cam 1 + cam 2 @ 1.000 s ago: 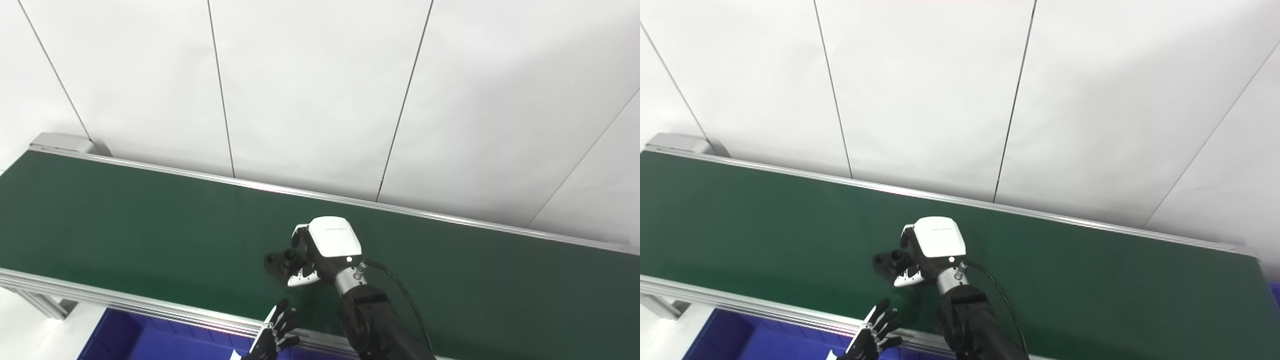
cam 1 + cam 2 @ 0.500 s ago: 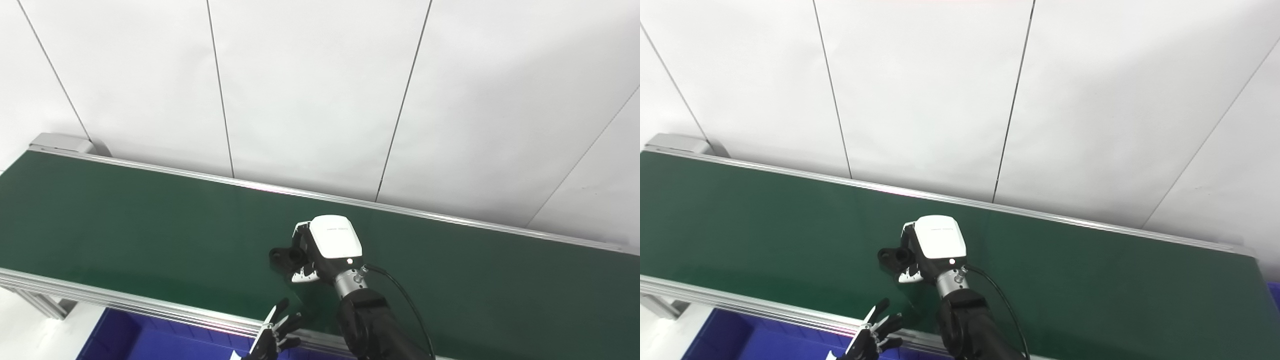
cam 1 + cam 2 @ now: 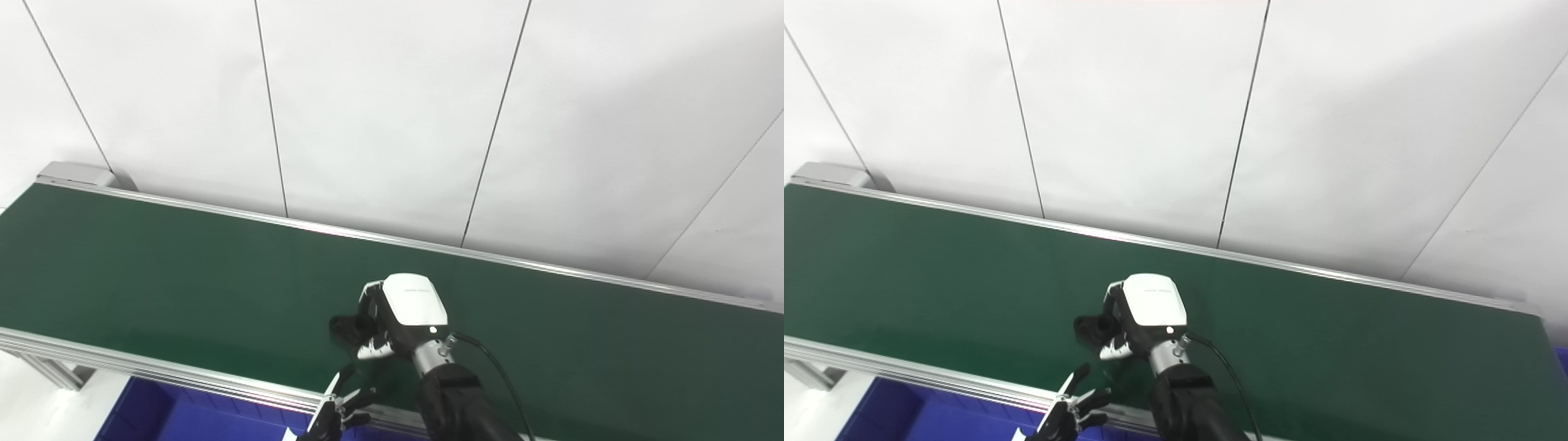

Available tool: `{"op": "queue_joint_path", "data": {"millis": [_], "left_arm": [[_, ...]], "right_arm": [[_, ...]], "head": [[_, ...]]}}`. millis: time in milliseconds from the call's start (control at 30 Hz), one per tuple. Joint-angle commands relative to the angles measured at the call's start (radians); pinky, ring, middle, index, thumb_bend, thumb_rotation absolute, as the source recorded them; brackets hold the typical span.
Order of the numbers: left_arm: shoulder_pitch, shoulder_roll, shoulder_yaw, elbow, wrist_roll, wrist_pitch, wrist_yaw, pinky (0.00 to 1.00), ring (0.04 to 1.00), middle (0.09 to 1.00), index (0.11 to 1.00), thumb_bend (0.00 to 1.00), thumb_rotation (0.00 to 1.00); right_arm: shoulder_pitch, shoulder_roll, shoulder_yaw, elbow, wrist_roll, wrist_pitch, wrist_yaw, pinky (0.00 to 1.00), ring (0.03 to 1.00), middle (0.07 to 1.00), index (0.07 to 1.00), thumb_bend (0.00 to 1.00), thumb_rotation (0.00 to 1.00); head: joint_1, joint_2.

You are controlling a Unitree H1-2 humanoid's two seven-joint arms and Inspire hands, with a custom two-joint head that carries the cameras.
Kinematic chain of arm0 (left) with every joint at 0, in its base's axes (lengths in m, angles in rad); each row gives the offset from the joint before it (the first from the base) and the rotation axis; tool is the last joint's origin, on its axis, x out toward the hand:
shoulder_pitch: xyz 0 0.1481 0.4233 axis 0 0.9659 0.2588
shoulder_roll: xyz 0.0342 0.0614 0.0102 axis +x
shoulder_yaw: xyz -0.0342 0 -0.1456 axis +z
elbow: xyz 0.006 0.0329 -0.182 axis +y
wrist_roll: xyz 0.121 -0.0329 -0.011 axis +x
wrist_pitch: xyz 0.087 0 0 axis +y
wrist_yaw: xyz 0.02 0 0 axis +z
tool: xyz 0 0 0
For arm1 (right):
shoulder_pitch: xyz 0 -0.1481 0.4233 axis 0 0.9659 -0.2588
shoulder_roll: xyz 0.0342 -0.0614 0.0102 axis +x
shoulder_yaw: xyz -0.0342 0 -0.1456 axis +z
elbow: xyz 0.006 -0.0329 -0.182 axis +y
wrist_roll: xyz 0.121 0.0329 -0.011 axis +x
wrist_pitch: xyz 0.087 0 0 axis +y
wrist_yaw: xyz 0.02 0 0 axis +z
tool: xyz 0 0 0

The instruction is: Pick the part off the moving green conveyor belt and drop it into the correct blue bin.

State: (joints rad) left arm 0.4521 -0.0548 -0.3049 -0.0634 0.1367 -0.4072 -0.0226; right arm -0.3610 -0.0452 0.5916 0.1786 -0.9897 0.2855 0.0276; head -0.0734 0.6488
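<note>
A small black part [image 3: 344,324] is held in my right hand [image 3: 392,315], a little above the green conveyor belt [image 3: 153,275] near its front edge; it also shows in the right eye view [image 3: 1089,326]. The right hand has a white back and its fingers are closed on the part. My left hand [image 3: 340,407] shows its fingers and part of the palm at the bottom edge, spread apart and empty, over the belt's front rail. A blue bin [image 3: 177,419] lies below the rail at the bottom left.
The belt's aluminium front rail [image 3: 122,364] and back rail [image 3: 551,266] run across the picture. A white panelled wall [image 3: 392,110] stands behind the belt. A black cable [image 3: 490,361] loops from my right wrist.
My right hand closed on the black part and lifted it off the belt, then drew it slightly toward the front edge. The left hand sank a little lower in view.
</note>
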Motion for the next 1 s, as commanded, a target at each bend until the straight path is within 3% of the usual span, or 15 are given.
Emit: {"op": "queue_joint_path", "data": {"millis": [0,200,400,633,733,967], "left_arm": [[-0.001,0.001,-0.006,-0.049,-0.018,0.003,-0.014,0.78,0.84,0.834,0.981,0.9,0.78],[-0.006,0.042,0.015,-0.078,-0.051,0.038,-0.035,0.8,0.853,0.847,0.996,0.92,0.81],[-0.016,0.11,0.046,-0.105,-0.133,0.079,-0.078,0.85,0.882,0.862,1.0,0.93,0.83],[-0.029,0.174,0.094,-0.137,-0.185,0.103,-0.115,0.87,0.902,0.881,1.0,0.85,0.87],[-0.035,0.192,0.122,-0.161,-0.209,0.139,-0.123,0.88,0.908,0.885,1.0,0.85,0.9],[-0.067,0.225,0.181,-0.22,-0.281,0.251,-0.143,0.86,0.885,0.873,1.0,0.87,0.92]], "right_arm": [[-0.034,-0.034,-0.023,-0.101,-0.028,0.024,0.047,0.12,0.184,0.272,0.48,0.51,0.13],[-0.012,-0.14,-0.064,-0.287,-0.101,0.052,0.207,0.13,0.195,0.291,0.488,0.51,0.13],[0.054,-0.194,-0.099,-0.436,-0.201,0.064,0.307,0.12,0.181,0.278,0.488,0.51,0.13],[0.153,-0.2,-0.134,-0.601,-0.337,0.051,0.484,0.1,0.159,0.244,0.485,0.52,0.13],[0.209,-0.204,-0.154,-0.69,-0.378,0.031,0.587,0.1,0.171,0.258,0.483,0.52,0.13],[0.285,-0.141,-0.19,-0.831,-0.473,-0.01,0.763,0.09,0.161,0.256,0.485,0.52,0.13]], "head": [[-0.022,0.003],[-0.095,0.014],[-0.227,0.043],[-0.378,0.101],[-0.459,0.145],[-0.598,0.234]]}}
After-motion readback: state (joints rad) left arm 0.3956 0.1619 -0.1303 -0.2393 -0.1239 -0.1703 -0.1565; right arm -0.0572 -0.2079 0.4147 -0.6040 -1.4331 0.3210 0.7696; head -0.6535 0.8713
